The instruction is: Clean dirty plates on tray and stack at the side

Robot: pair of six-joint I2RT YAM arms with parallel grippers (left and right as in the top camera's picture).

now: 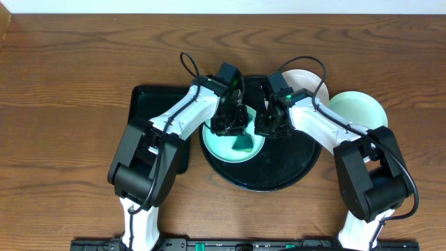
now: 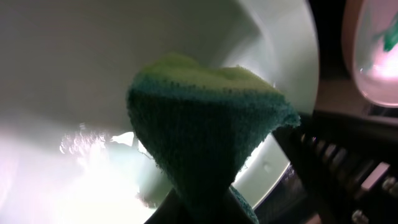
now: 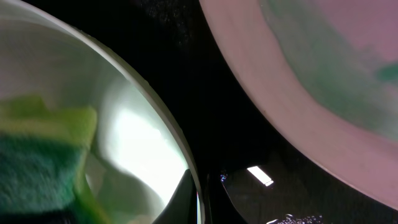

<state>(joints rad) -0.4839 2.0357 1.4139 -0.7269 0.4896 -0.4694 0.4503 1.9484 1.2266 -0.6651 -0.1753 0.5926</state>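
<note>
A pale mint-green plate lies on the left part of the round black tray. My left gripper is shut on a green and yellow sponge and presses it onto this plate. My right gripper is shut on the plate's right rim, one finger inside and one outside. A white plate with a green streak sits at the tray's back right edge. A second mint plate lies on the wood table to the right of the tray.
A rectangular black tray lies left of the round tray, partly under my left arm. Brown wood tabletop spreads to the left, right and back. Both arms cross over the round tray.
</note>
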